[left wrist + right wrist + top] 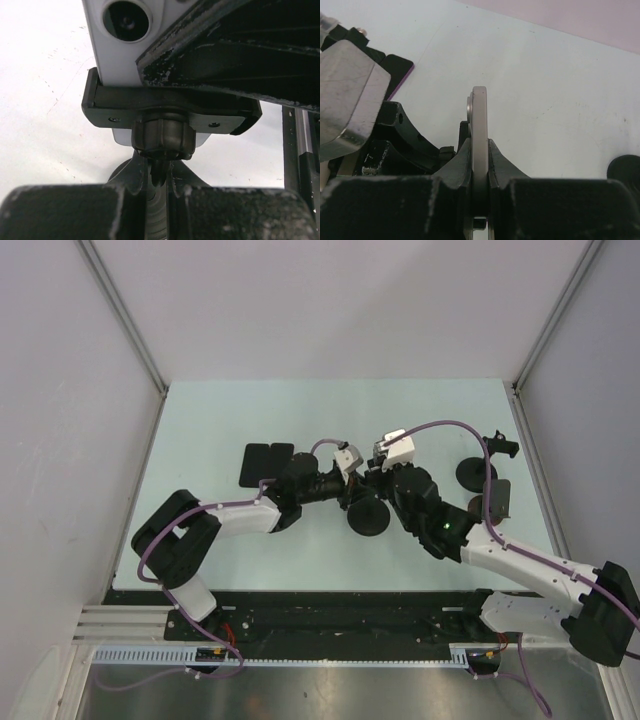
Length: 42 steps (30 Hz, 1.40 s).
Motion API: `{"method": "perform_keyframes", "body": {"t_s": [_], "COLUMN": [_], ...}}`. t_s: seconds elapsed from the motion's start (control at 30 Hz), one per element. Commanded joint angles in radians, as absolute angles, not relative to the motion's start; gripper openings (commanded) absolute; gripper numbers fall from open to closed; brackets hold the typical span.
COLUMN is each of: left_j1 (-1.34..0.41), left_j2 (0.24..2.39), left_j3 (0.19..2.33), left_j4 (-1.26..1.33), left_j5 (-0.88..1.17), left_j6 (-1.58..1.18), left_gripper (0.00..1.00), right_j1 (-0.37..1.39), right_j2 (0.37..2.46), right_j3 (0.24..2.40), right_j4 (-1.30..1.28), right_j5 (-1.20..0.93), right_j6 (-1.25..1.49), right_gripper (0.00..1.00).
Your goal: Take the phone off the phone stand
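The phone [117,35] is white with a round camera lens and sits in the black cradle [170,109] of the phone stand. The stand's round base [368,519] rests mid-table. My left gripper [159,186] is shut on the stand's neck just below the ball-joint nut [162,136]. My right gripper [479,170] is shut on the phone's thin silver edge [479,120], which stands upright between its fingers. In the top view both grippers, left [347,492] and right [383,483], meet over the stand and hide the phone.
Two dark phones [265,462] lie flat at the back left. On the right are a second round stand base [470,476], a dark phone [495,498] and a small black clamp [498,446]. Grey walls enclose the table.
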<state>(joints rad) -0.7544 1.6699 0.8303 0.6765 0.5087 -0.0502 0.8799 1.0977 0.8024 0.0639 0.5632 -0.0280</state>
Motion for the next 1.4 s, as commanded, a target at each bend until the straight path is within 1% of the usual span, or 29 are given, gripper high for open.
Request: {"method": "perform_keyframes", "body": {"t_s": [0.0, 0.2, 0.33, 0.43, 0.5, 0.6, 0.63, 0.73, 0.93, 1.13, 1.37], "left_j1": [-0.709, -0.724, -0.721, -0.721, -0.713, -0.690, -0.687, -0.687, -0.713, -0.733, -0.749], "left_j2": [1.675, 1.655, 1.644, 1.641, 1.643, 1.649, 1.654, 1.663, 1.690, 1.703, 1.723], "left_j3": [0.796, 0.759, 0.736, 0.729, 0.730, 0.730, 0.733, 0.739, 0.752, 0.762, 0.770], "left_j4": [0.621, 0.621, 0.609, 0.598, 0.591, 0.581, 0.578, 0.566, 0.519, 0.459, 0.423], "left_j5": [0.457, 0.451, 0.416, 0.394, 0.380, 0.368, 0.367, 0.371, 0.316, 0.232, 0.201], "left_j6": [-0.119, -0.150, -0.166, -0.176, -0.186, -0.198, -0.196, -0.183, -0.160, -0.143, -0.130], "left_gripper": [0.00, 0.00, 0.00, 0.00, 0.00, 0.00, 0.00, 0.00, 0.00, 0.00, 0.00], "right_j1": [0.876, 0.890, 0.885, 0.876, 0.870, 0.865, 0.865, 0.879, 0.897, 0.907, 0.919], "right_j2": [1.123, 1.184, 1.201, 1.190, 1.174, 1.143, 1.131, 1.071, 0.993, 0.970, 0.948], "right_j3": [0.787, 0.790, 0.802, 0.804, 0.804, 0.802, 0.802, 0.804, 0.837, 0.873, 0.911], "right_j4": [0.139, 0.282, 0.279, 0.241, 0.206, 0.178, 0.172, 0.146, 0.133, 0.161, 0.170], "right_j5": [0.782, 0.888, 0.954, 0.963, 0.919, 0.780, 0.693, 0.603, 0.632, 0.604, 0.606], "right_j6": [0.092, 0.084, 0.069, 0.103, 0.106, 0.081, 0.049, 0.058, 0.054, 0.054, 0.057], "right_gripper": [0.00, 0.00, 0.00, 0.00, 0.00, 0.00, 0.00, 0.00, 0.00, 0.00, 0.00]}}
